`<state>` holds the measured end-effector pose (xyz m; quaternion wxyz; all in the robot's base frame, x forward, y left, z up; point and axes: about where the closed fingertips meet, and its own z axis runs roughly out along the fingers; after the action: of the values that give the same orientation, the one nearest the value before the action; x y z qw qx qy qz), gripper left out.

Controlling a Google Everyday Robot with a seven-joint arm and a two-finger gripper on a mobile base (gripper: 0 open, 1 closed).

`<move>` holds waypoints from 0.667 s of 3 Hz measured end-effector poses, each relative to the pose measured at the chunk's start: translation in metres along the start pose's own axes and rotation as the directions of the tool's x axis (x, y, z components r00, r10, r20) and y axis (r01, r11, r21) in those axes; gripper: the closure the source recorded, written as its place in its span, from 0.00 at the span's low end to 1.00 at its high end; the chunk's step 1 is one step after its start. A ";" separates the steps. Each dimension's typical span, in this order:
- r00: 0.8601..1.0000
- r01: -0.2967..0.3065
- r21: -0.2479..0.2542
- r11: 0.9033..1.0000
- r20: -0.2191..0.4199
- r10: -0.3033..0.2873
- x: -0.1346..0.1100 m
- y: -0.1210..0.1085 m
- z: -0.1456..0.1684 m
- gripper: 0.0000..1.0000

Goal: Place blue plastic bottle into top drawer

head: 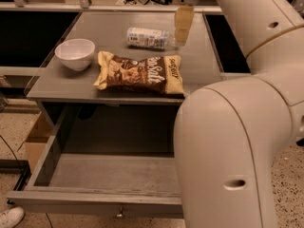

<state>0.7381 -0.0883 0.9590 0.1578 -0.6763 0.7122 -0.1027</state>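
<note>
Hangs claw (183,28) just beside bottle (147,37) lying on table (107,25); can't tell how far open or if touching.

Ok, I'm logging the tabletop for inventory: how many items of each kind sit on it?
Bowl: 1
Chip bag: 1
Blue plastic bottle: 1
Total: 3
The gripper hangs beside the bottle.

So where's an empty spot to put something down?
The floor of the top drawer is bare where it shows. The table is free behind the white bowl. It's crowded mid-table: chip bag, blue plastic bottle lying behind it, gripper hanging beside the bottle.
</note>
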 end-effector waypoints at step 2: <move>0.999 0.039 0.051 0.998 0.025 -0.041 -0.032 -0.032 0.029 0.00</move>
<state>0.7798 -0.0568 0.9464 0.1818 -0.6875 0.6936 -0.1150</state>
